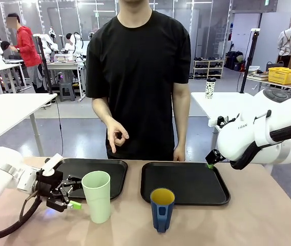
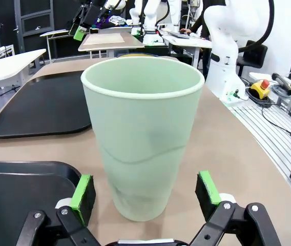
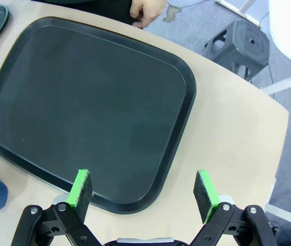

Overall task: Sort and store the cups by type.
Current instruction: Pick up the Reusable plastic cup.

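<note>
Front view: a green tumbler stands on the table at 7 o'clock and a blue cup at 6, both in front of two black trays. The left gripper, jaws open, is just beside the tumbler at 8 o'clock.
Left wrist view: the tumbler stands between the spread pads, touching neither.
Right wrist view: the right gripper, jaws open, is above a tray; the blue cup is at 8 o'clock.

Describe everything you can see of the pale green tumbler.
The pale green tumbler is tall, handleless, tapering toward its base, matte and plastic-looking, with a rounded rim. It stands upright on the table, at the near edge of the left tray. The left gripper, open, is lined up on its lower part, pads not touching it.
</note>
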